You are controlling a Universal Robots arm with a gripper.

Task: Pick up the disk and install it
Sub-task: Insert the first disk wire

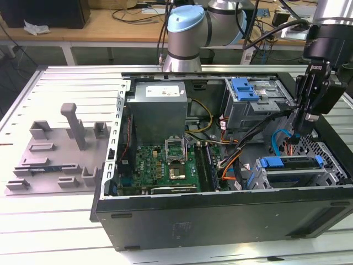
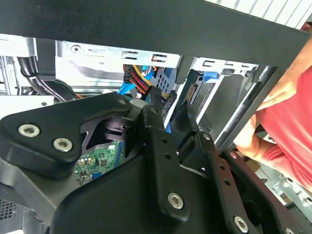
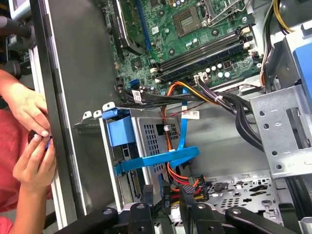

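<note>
Black gripper [image 3: 166,204], fingers partly closed on a black cable connector, hangs inside the open computer case [image 1: 220,215] just above the disk [image 1: 291,165], which sits on edge in its bay, long axis running across the exterior view.

In the exterior view, the slotted metal surface [image 1: 66,83] bears an open computer case [image 1: 220,212] at three o'clock and a grey moulded tray [image 1: 60,152] at nine o'clock.

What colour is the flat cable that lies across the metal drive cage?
The cable is blue, clearest in the first wrist view.
</note>
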